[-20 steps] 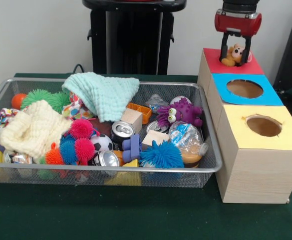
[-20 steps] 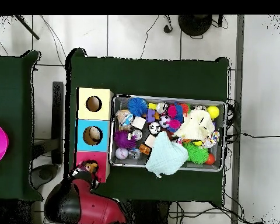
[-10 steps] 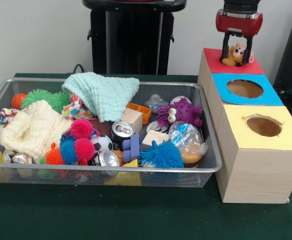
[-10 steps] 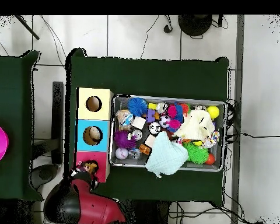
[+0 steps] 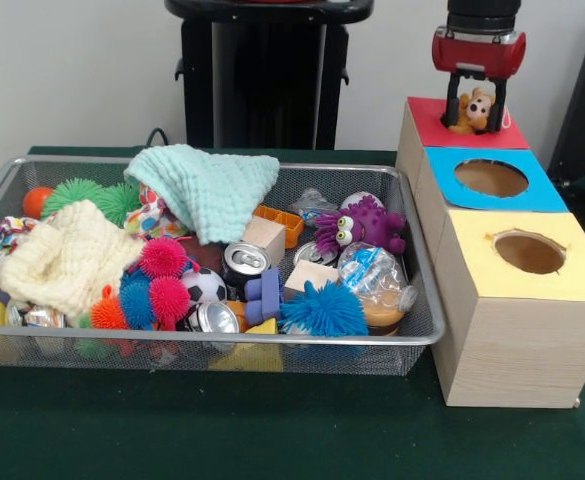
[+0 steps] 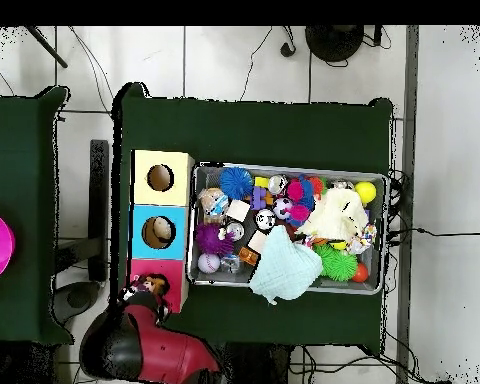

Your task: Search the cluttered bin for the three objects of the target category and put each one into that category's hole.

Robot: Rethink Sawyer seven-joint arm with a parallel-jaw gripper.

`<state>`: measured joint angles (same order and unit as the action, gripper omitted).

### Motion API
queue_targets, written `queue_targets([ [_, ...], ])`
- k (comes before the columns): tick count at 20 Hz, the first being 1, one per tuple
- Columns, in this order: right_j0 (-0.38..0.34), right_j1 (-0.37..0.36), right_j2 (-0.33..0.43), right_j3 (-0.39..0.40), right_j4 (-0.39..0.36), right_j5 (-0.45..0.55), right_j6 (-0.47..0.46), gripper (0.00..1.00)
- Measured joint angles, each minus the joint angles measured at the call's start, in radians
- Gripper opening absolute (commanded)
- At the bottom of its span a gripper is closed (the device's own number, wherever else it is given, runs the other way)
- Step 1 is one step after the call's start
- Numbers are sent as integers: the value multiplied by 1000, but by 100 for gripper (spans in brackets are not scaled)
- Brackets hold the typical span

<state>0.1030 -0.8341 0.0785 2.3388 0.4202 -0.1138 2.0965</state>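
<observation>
My gripper is open around a small orange and white plush dog, which is at the hole of the red-topped box. Whether the toy touches the red top cannot be told. In the overhead view the gripper and the plush dog sit at the outer end of the red box. The red box's hole is hidden behind the toy and fingers. The blue box and the yellow box each show an open round hole.
A wire mesh bin left of the boxes holds a mint cloth, a cream cloth, spiky balls, cans, a purple monster toy, wooden blocks and a plastic bottle. A black stand rises behind the bin.
The gripper, still open around the plush dog, has barely moved. Nothing in the bin has moved.
</observation>
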Motion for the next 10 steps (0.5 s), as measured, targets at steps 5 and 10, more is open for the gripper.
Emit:
queue_targets([
  [5, -26, 4, 15, 0, -72, -26, 0, 100],
  [10, -27, 8, 15, 0, -112, -60, 0, 100],
])
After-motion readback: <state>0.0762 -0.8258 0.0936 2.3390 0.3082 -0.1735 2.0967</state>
